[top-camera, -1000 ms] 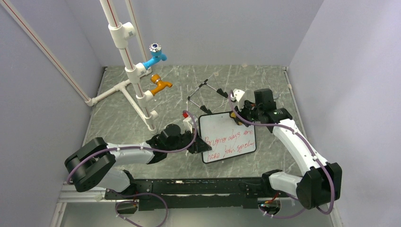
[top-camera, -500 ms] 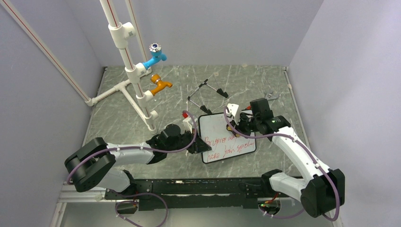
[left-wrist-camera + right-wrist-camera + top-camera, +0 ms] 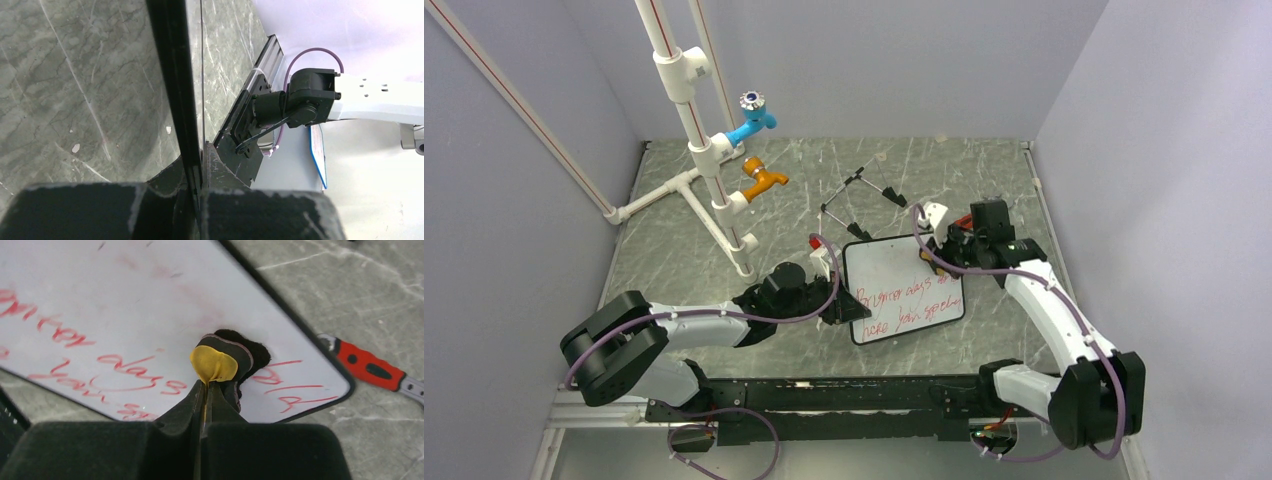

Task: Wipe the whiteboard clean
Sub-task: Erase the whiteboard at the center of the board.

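1. Pinching the small black-framed whiteboard (image 3: 904, 290) by its left edge, my left gripper (image 3: 198, 167) is clamped; it is held above the grey marbled table (image 3: 674, 270).
2. My right gripper (image 3: 206, 390) squeezes a yellow-black eraser block (image 3: 220, 360), seemingly touching the red writing.

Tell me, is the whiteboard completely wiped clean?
No, red handwriting shows on the whiteboard on both sides of the eraser held in the right gripper.

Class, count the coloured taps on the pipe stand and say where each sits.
2. The blue tap is higher on the white pipe stand; the orange tap sits just below. None looks hidden.
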{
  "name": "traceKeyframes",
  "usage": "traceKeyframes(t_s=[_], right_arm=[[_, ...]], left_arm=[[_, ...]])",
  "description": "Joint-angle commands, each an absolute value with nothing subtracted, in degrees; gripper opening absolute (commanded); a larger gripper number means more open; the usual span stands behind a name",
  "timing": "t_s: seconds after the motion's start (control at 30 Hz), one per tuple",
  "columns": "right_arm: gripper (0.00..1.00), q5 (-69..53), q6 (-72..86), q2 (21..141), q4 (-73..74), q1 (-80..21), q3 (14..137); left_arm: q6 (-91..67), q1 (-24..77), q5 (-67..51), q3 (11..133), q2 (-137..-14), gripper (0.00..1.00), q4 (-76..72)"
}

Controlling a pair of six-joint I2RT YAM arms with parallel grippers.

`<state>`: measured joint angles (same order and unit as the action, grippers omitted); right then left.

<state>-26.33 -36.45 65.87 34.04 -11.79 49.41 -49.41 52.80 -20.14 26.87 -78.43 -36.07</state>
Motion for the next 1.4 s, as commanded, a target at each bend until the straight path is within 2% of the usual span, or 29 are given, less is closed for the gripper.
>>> traceKeyframes(t_s=[0.0, 0.2, 0.4, 0.6, 0.8, 0.93, 1.03, 1.2, 1.37], right_arm=[[0.0, -35.61, -45.26, 62.08, 40.21, -12.78, 44.94], [0.0, -39.46, -40.95, 62.46, 37.26, -15.37, 49.32], [0.0, -29.98, -33.9, 67.23, 31.25, -14.06, 54.1], [0.0, -26.27, -36.54, 65.48, 32.0, -9.6, 49.85], [0.0, -35.45, -44.32, 63.82, 40.46, -10.79, 46.25], [0.0, -35.76, -42.6, 62.5, 38.97, -17.52, 46.91], [0.0, -37.12, -40.03, 63.93, 37.34, -18.8, 50.45], [0.0, -31.75, -34.73, 67.24, 33.07, -17.03, 55.79], [0.0, -29.39, -35.85, 67.74, 33.36, -10.9, 54.33]], left_arm=[[-43.24, 53.67, -27.09, 27.64, -75.81, 0.0, -42.89], [-43.67, 53.53, -27.7, 27.57, -76.64, 0.0, -43.71], [-43.86, 53.53, -26.95, 26.43, -75.66, 0.0, -44.12], [-43.68, 53.5, -26.81, 25.93, -75.1, 0.0, -44.47], [-43.35, 53.29, -27.41, 26.28, -75.06, 0.0, -43.95], [-43.66, 53.21, -27.51, 26.28, -75.49, 0.0, -44.44], [-44.05, 53.21, -27.57, 26.17, -75.93, 0.0, -44.97], [-44.48, 53.24, -27.3, 25.93, -76.04, 0.0, -45.7], [-44.56, 53.26, -27.47, 26.05, -76.2, 0.0, -46.07]])
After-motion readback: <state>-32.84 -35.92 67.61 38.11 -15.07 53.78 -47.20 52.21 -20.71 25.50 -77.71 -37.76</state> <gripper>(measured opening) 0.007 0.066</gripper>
